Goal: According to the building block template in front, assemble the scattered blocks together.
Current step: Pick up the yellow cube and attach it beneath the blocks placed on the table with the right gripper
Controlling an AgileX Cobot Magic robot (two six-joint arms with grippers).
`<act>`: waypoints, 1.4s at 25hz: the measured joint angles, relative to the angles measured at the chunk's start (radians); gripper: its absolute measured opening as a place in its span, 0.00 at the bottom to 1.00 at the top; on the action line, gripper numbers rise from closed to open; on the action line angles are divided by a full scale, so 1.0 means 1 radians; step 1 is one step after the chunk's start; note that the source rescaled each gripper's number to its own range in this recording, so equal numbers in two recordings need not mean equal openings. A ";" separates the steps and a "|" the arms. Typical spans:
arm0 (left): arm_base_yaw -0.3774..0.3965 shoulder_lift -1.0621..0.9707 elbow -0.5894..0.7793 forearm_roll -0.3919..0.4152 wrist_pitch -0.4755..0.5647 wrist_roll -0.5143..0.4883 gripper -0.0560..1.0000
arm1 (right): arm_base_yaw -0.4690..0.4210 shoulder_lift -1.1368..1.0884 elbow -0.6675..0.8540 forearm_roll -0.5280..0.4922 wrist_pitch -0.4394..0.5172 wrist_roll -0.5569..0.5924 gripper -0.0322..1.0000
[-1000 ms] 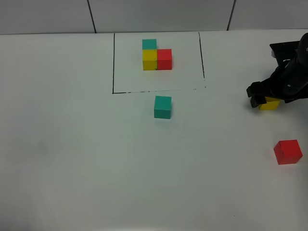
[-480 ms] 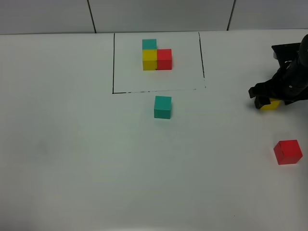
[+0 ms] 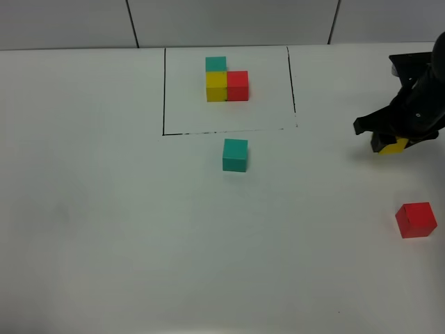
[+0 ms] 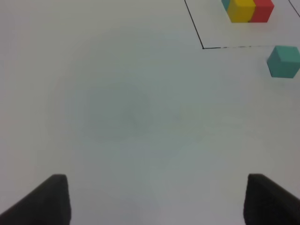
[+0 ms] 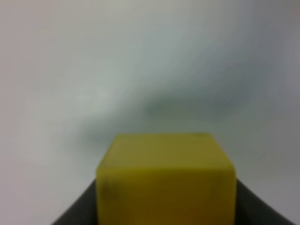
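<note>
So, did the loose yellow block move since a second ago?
Yes. The yellow block has shifted slightly up the picture, away from the loose red block.

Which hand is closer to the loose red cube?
Right. The right gripper, holding the yellow cube, is behind the red cube; the left gripper is far off, on the near side of the teal cube.

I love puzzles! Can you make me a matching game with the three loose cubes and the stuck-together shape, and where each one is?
Things
1. loose teal cube
2. loose yellow cube
3. loose red cube
4. joined template

Places
A. inside the black outline
B. clamped in the right gripper
C. alone, near the right edge of the table in the high view
D. just outside the outline, on its near side

Pairs: 1-D, 2-B, 3-C, 4-A
</note>
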 joint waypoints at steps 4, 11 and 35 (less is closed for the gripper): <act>0.000 0.000 0.000 0.000 0.000 0.000 0.98 | 0.134 -0.061 0.000 -0.010 0.060 0.092 0.03; 0.000 0.000 0.000 0.000 0.000 0.000 0.98 | 0.350 -0.075 0.002 -0.060 0.157 0.367 0.03; 0.000 0.000 0.000 0.000 0.000 0.000 0.98 | 0.643 0.123 -0.142 -0.037 0.006 0.752 0.03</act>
